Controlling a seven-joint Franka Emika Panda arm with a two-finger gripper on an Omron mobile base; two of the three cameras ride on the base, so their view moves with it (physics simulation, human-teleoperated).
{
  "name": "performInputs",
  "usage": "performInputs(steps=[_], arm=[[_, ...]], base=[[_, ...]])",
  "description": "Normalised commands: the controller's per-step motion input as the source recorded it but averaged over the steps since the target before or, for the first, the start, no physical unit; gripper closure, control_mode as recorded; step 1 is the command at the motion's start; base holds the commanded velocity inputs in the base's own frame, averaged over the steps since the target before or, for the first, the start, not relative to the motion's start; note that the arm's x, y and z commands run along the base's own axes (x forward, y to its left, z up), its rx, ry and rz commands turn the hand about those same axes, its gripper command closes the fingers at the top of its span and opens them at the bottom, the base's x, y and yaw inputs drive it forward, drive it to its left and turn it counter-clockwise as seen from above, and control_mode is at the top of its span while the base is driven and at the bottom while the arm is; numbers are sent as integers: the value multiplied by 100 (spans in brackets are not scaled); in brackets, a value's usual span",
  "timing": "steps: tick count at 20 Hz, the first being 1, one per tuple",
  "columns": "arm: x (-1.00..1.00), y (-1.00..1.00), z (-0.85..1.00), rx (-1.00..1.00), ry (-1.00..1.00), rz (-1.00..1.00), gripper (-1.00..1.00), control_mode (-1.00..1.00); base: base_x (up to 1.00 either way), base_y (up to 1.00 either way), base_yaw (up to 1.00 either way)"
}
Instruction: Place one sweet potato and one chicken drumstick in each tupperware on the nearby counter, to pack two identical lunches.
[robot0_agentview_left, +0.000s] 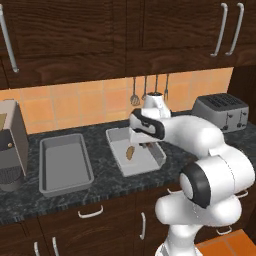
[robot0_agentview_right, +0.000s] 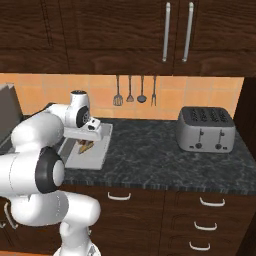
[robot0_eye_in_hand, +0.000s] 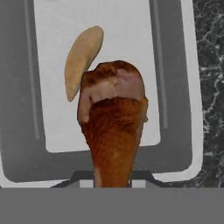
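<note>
Pincer: the pincer (robot0_eye_in_hand: 113, 181) is seen clenched on the chicken drumstick (robot0_eye_in_hand: 114, 127), gripped at its thin bone end with the thick meaty end pointing away from the hand; the finger tips themselves are mostly hidden behind the meat.
Pincer position: it is held above the right tupperware (robot0_agentview_left: 156, 159), over the inner floor (whether the drumstick touches the floor cannot be told).
Chicken drumstick: reddish-brown, held upright along the pincer, overlapping the near end of the sweet potato in the hand view.
Sweet potato: a tan oval sweet potato (robot0_eye_in_hand: 82, 60) is seen lying on the floor of the right tupperware, tilted, just beside the drumstick; it is also seen in the left base view (robot0_agentview_left: 130, 152).
Left tupperware: a second grey tupperware (robot0_agentview_left: 50, 186) is set on the tabletop (robot0_agentview_right: 150, 150), apart from the first, nearer the coffee machine (robot0_agentview_left: 11, 145).
Other items: a toaster (robot0_agentview_right: 206, 129) stands well apart at the right end of the tabletop, and utensils (robot0_agentview_right: 134, 92) are hung on the tiled wall.
</note>
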Motion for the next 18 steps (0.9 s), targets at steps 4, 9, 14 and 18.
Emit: performInputs(steps=[4, 9, 14, 18], arm=[[37, 8, -79, 0, 2, 0, 100, -100], [28, 3, -67, 0, 0, 0, 100, -100], [41, 0, -33, 0, 0, 1, 100, -100], [58, 1, -30, 0, 0, 2, 100, -100]], base=[[0, 0, 0], [0, 0, 0], [0, 0, 0], [0, 0, 0]])
